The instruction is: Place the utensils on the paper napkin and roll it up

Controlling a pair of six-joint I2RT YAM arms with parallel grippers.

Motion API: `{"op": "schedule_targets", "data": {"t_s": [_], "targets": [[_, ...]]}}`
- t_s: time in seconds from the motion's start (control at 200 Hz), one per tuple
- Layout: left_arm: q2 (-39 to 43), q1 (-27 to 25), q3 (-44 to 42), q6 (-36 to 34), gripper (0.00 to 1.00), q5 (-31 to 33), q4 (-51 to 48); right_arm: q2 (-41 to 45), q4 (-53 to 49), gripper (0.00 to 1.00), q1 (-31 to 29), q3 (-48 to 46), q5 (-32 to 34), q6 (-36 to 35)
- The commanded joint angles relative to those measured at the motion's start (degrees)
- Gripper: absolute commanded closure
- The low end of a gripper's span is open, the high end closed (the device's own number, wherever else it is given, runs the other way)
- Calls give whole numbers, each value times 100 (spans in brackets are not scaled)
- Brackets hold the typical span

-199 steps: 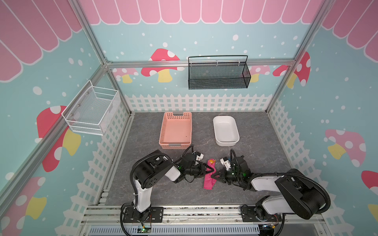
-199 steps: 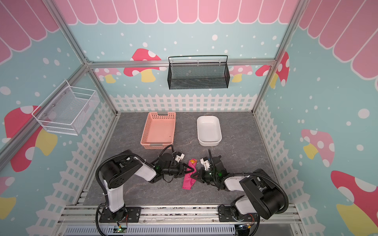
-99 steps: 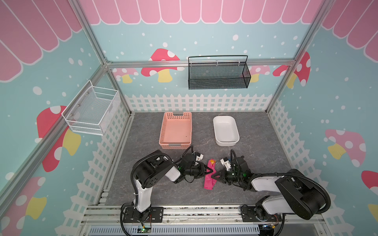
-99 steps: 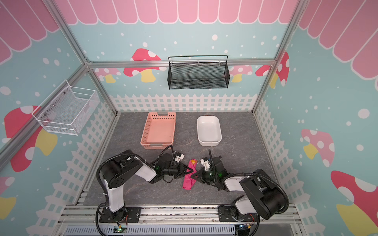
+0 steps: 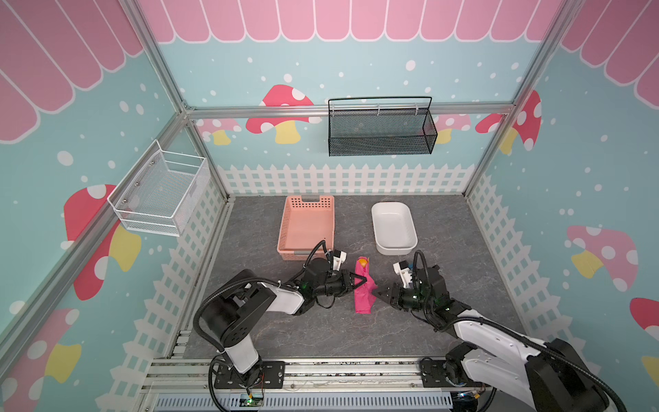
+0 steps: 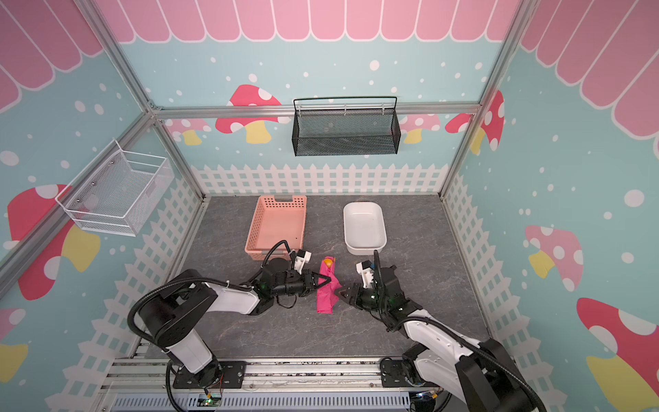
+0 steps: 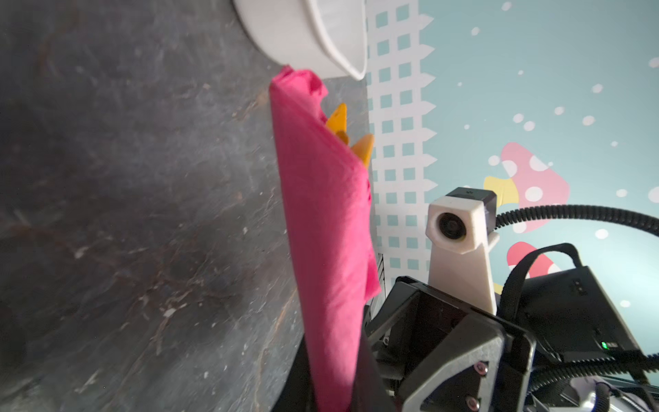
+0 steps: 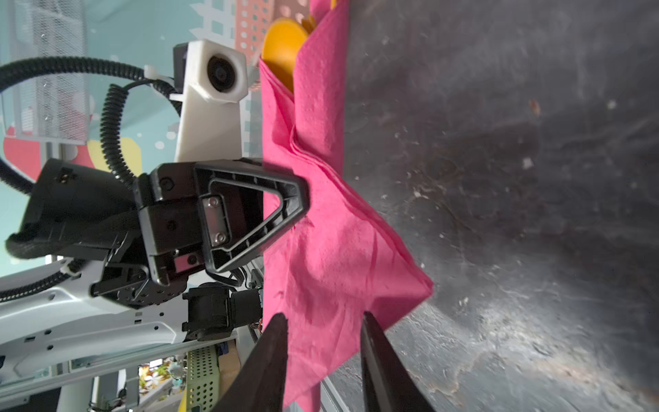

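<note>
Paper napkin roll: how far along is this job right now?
Done: the utensils lie inside the paper napkin, which is folded into a narrow bundle with orange tips poking out the far end. In hand: the left end effector pinches its side, while the right end effector stands open around a loose corner. Left: that corner juts out, so the roll looks unfinished and likely needs tucking.

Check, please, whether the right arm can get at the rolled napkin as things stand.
Probably yes: the right tool is open right at a loose corner of the napkin, nothing between them. The left tool pinches it from the opposite side, leaving this side free.
</note>
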State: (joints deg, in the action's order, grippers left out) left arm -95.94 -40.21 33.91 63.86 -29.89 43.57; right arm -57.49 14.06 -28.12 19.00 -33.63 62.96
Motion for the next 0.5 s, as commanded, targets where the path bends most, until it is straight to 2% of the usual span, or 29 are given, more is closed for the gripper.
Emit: {"op": "schedule_targets", "data": {"t_s": [0.0,0.11,0.2,0.37,0.495], "targets": [[610,109,319,-656,91,326,-617,512,-546,58,22,435,342,-607],[1177,153,693,-1375,92,503,-1310,875,-421,45,24,644,349,-889],[1612,162,1074,-1998,93,586,-1838,999,70,38,9,700,130,-1000],[2286,160,1602,-2793,94,663,-2277,979,1496,33,-91,643,-168,-745],[2695,161,1818,-3105,96,850,-2387,953,2278,32,-263,666,-153,-671]]}}
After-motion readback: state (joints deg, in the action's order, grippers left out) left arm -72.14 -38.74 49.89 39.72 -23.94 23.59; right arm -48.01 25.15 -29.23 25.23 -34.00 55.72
